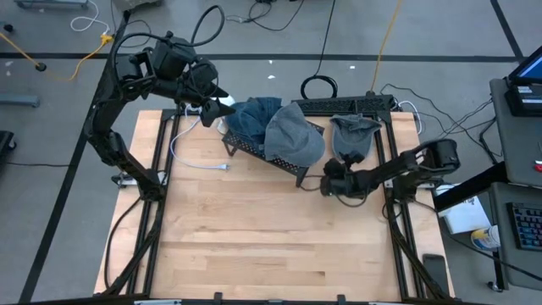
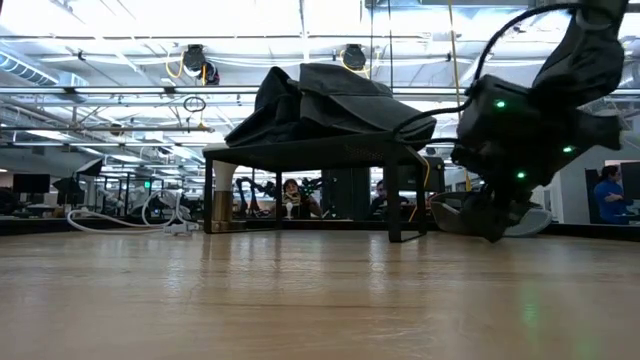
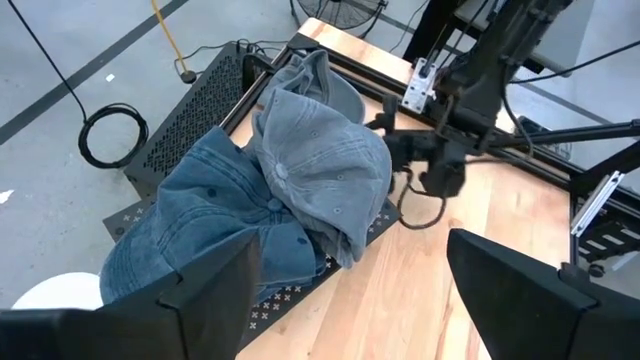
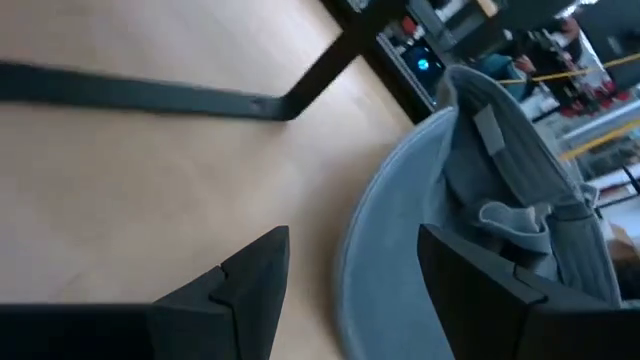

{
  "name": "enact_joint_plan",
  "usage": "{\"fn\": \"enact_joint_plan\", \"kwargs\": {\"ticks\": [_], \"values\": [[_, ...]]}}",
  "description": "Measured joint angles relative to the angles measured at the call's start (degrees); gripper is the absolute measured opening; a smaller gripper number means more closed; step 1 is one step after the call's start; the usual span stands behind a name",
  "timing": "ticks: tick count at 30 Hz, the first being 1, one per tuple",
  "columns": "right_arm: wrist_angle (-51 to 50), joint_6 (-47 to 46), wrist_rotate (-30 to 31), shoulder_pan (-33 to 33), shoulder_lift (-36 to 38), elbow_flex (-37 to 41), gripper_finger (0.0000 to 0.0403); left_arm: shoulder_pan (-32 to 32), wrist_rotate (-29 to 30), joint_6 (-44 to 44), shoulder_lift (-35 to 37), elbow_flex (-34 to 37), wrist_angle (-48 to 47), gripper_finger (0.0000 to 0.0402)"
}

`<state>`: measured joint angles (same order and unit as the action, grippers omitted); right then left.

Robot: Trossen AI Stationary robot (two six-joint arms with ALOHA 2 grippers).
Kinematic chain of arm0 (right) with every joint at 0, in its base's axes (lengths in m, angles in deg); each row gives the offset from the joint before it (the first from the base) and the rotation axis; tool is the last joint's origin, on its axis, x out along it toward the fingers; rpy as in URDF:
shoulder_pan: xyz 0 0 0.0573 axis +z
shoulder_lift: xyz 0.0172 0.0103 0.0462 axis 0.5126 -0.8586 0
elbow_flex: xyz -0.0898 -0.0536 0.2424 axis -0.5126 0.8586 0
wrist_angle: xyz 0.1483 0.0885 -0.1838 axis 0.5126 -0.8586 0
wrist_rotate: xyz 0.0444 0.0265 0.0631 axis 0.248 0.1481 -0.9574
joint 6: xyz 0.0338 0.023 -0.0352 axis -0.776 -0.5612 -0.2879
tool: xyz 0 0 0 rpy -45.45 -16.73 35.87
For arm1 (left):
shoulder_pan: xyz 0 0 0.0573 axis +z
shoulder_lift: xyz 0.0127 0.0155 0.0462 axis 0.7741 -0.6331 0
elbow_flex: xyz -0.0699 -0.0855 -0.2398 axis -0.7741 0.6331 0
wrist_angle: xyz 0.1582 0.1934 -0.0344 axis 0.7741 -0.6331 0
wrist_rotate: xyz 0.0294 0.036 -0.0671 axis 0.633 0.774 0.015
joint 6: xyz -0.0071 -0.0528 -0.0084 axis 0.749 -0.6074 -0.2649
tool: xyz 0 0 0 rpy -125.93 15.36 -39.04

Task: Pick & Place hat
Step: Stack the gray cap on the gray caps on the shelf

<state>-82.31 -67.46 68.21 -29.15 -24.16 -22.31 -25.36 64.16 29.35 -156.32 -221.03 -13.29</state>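
Currently I see right gripper (image 1: pixel 326 181) unclenched, low on table (image 1: pixel 254 246); grey cap (image 4: pixel 520 200) just beside its fingers (image 4: pixel 250 275), ungrasped; left gripper (image 1: pixel 216 106) spread above rack (image 1: pixel 254 151).

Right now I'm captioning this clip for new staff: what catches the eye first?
Two caps piled on a black mesh rack at the table's back: a blue denim cap and a grey cap. A third grey cap lies to the rack's right, with the right hand low beside it, open.

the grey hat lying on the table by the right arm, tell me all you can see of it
The grey hat is a faded grey cloth cap lying crumpled on the wooden table, beside the black rack and apart from it. Its curved brim and strap face the right gripper, whose open fingers sit low beside it, not gripping.
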Motion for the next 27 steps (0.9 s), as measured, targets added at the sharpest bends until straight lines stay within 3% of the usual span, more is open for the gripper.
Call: {"fn": "enact_joint_plan", "kwargs": {"ticks": [8,14,18,23,27], "values": [[9.1,8.1,-0.4,-8.9,0.0,2.0,0.0215,0.0,0.0,0.4,0.0,0.0,0.0,0.0315],[15.0,12.5,-1.9,-12.0,0.0,3.7,0.0207,0.0,0.0,1.0,0.0,0.0,-0.1,0.0302],[15.0,12.1,-1.9,-13.1,0.0,3.8,0.015,0.0,0.0,1.0,0.0,0.0,-0.1,0.0299],[14.5,9.3,-2.8,-13.3,0.0,3.9,0.0025,0.0,0.0,1.1,0.0,0.0,-0.2,0.0305],[12.8,7.7,-4.0,-11.6,0.7,3.6,0.0012,0.0,0.0,1.3,0.0,0.0,-0.6,0.0306]]}}
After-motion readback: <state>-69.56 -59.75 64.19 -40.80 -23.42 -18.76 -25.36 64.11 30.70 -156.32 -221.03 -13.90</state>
